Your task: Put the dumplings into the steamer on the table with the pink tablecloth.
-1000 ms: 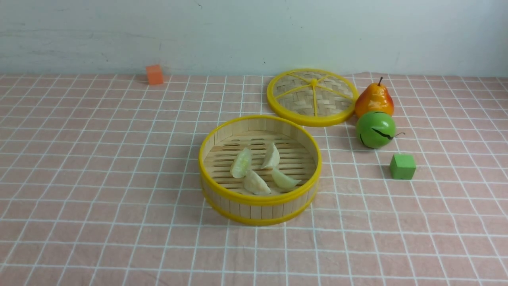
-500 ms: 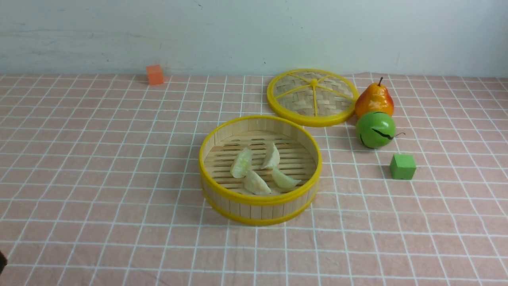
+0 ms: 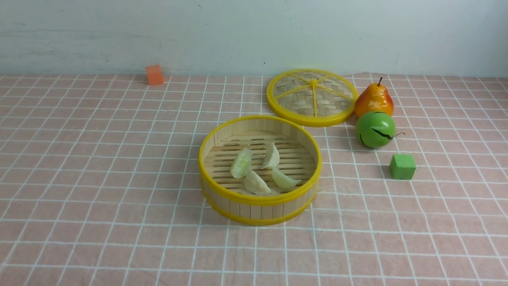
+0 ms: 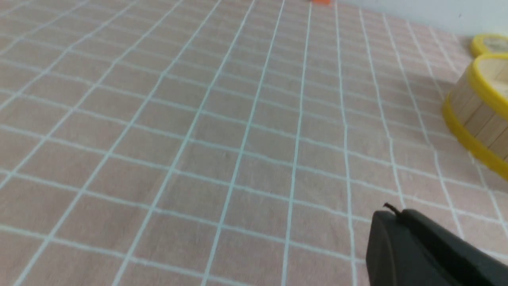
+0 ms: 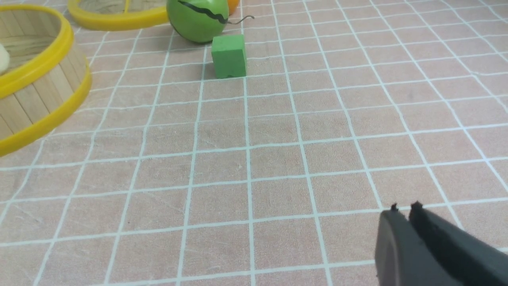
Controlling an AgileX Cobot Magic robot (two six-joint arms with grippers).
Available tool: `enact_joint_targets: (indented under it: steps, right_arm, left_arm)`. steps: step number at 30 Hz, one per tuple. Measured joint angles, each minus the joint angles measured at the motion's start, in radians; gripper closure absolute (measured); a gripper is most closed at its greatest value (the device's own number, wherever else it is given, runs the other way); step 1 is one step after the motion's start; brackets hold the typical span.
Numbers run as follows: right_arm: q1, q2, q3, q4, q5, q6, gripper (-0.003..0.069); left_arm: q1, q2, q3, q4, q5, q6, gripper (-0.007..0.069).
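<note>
The steamer (image 3: pixel 260 200) stands mid-table on the pink tablecloth (image 3: pixel 99 159). Several pale crescent dumplings (image 3: pixel 256 182) lie on its slat floor. Neither gripper shows in the front view. In the left wrist view my left gripper (image 4: pixel 391 212) is shut and empty, low over bare cloth, with the steamer's wall (image 4: pixel 476 115) off to one side. In the right wrist view my right gripper (image 5: pixel 405 208) is shut and empty over bare cloth, apart from the steamer (image 5: pixel 39 99), where the edge of one dumpling (image 5: pixel 3 57) shows.
The flat woven lid (image 3: pixel 311 97) lies behind the steamer. A pear (image 3: pixel 374 99), a green ball (image 3: pixel 375 129) and a green cube (image 3: pixel 402 167) stand at the right. An orange cube (image 3: pixel 154 74) sits by the back wall.
A dark tip that showed at the front view's lower left edge half a second ago has gone out of frame. The steamer and dumplings have not moved.
</note>
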Motion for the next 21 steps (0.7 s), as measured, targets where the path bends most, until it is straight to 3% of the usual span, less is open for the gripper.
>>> enact_joint_targets:
  steps: [21]
  right_arm:
    - [0.000, 0.000, 0.000, 0.000, 0.000, 0.000, 0.0594]
  left_arm:
    - [0.000, 0.000, 0.001, 0.000, 0.008, 0.000, 0.0638]
